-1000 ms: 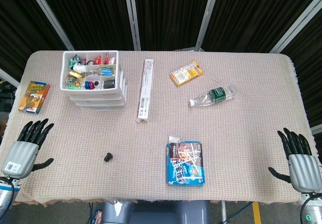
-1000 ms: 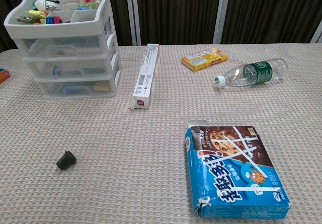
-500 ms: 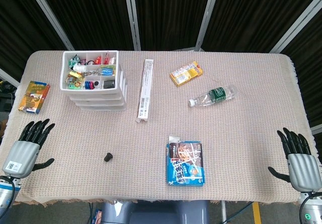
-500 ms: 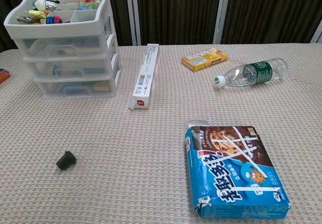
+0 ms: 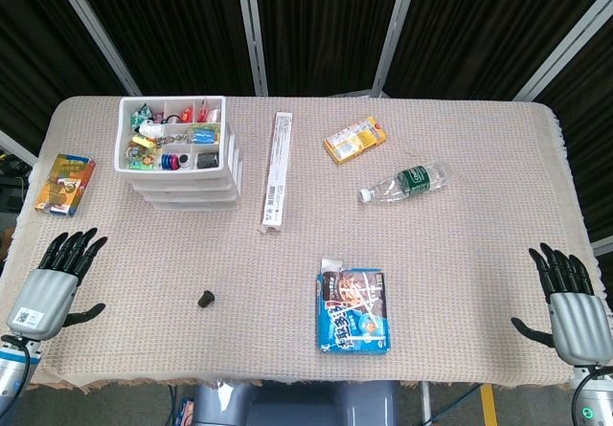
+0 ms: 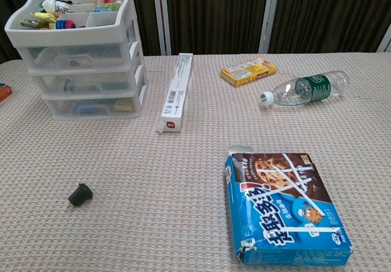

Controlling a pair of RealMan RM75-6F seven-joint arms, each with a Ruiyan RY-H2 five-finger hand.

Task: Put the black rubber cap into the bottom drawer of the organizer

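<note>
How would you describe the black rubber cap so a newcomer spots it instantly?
Start at the white plastic drawer organizer in the table's far left corner and come straight toward the near edge. The small black rubber cap lies alone on bare woven cloth, the only dark, thimble-sized item there.

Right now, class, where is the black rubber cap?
The black rubber cap lies alone on the tablecloth near the front edge on the left side, in front of the drawer organizer and left of the blue cookie box.
</note>
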